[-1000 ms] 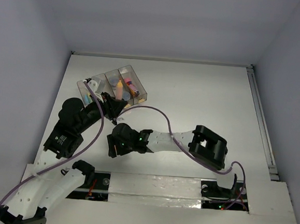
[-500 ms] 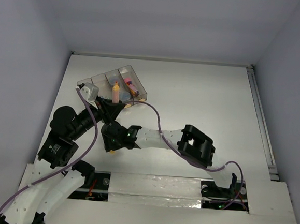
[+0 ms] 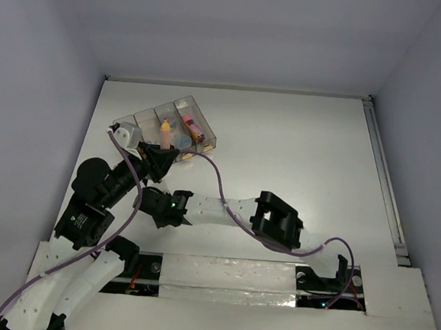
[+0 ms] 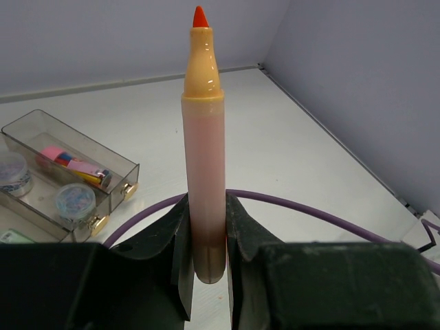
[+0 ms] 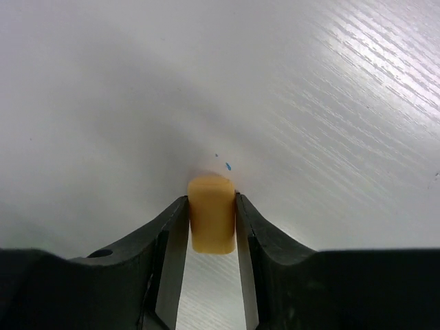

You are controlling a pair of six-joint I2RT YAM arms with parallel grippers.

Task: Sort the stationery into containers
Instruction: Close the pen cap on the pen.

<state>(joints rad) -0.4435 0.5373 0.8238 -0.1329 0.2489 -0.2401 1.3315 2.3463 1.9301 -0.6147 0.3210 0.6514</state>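
Above the white counter (image 3: 299, 140) the left tool (image 4: 206, 206) clamps the orange marker (image 4: 204, 137) by its base, tip pointing far (tray (image 4: 122, 180) just beyond); the right tool (image 5: 212, 227) pinches its yellow-orange cap (image 5: 211, 210).

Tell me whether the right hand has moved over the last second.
Yes: against the tray in the top view, the right hand shifted left.

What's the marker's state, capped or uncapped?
Uncapped: the marker, clamped upright in the left gripper, shows its bare red tip in the left wrist view.
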